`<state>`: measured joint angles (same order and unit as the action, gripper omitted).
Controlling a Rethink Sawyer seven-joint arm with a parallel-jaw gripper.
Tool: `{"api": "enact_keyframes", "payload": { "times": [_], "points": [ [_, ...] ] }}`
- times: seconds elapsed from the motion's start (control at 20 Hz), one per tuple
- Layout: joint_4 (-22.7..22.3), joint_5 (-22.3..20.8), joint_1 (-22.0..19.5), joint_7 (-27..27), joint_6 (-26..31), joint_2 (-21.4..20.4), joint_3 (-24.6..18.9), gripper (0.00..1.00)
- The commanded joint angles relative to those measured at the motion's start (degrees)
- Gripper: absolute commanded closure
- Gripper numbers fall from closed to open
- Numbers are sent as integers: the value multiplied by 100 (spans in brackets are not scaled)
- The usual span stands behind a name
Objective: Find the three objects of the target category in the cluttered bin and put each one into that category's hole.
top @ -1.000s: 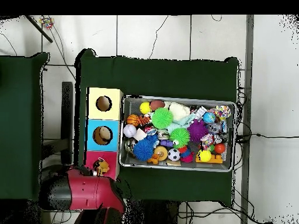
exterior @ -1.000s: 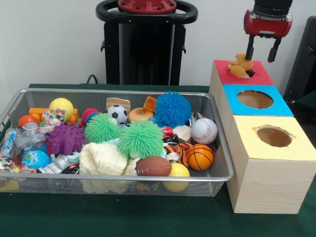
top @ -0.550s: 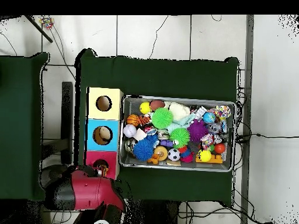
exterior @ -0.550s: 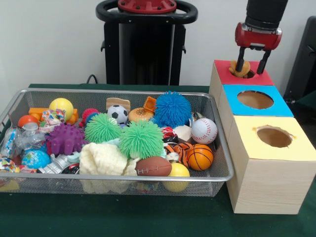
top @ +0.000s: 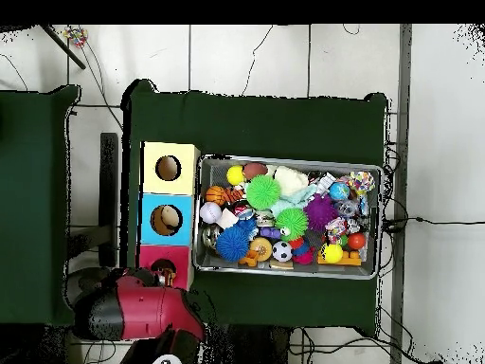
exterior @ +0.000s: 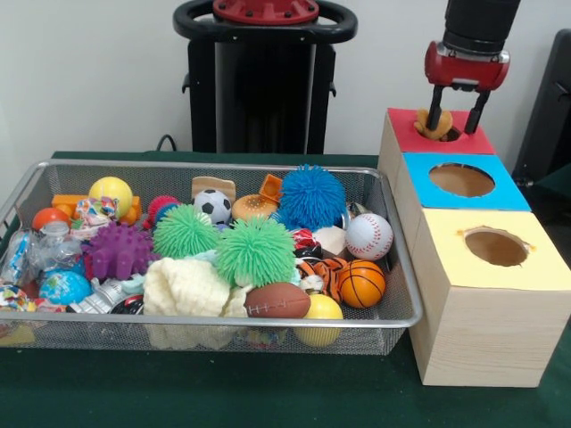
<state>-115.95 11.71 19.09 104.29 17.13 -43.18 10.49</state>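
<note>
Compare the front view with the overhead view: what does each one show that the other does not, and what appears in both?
Front view only: the gripper with one finger in front of a tan toy and the other off to its right at the red-topped box, and the wood sides of the boxes.
Overhead view only: the whole green table cover, the tiled floor with cables round it, and the arm's red body from above.
Both: the wire bin of toys, the blue spiky ball, and the red, blue and yellow box tops with their holes.
</note>
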Motion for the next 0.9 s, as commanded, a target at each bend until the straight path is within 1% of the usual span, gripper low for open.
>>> {"api": "enact_keyframes", "payload": {
  "times": [0.05, 0.15, 0.3, 0.4, 0.45, 0.5, 0.55, 0.75, 0.9],
  "points": [
    [-180, -281, -646, 720, -998, 753, -707, 0],
    [-271, -290, -719, 685, -823, 561, -761, 0],
    [-446, -238, -772, 643, -374, 4, -810, 0],
    [-542, -183, -832, 651, -281, -342, -905, 0],
    [-515, -197, -808, 650, -229, -467, -868, 0],
    [-487, -224, -810, 657, -313, -565, -865, 0],
    [-396, -284, -743, 644, -277, -643, -757, 0],
    [-387, -309, -735, 666, -426, -925, -763, 0],
    [-456, -300, -851, 651, -608, -1107, -935, 0]
  ]
}}
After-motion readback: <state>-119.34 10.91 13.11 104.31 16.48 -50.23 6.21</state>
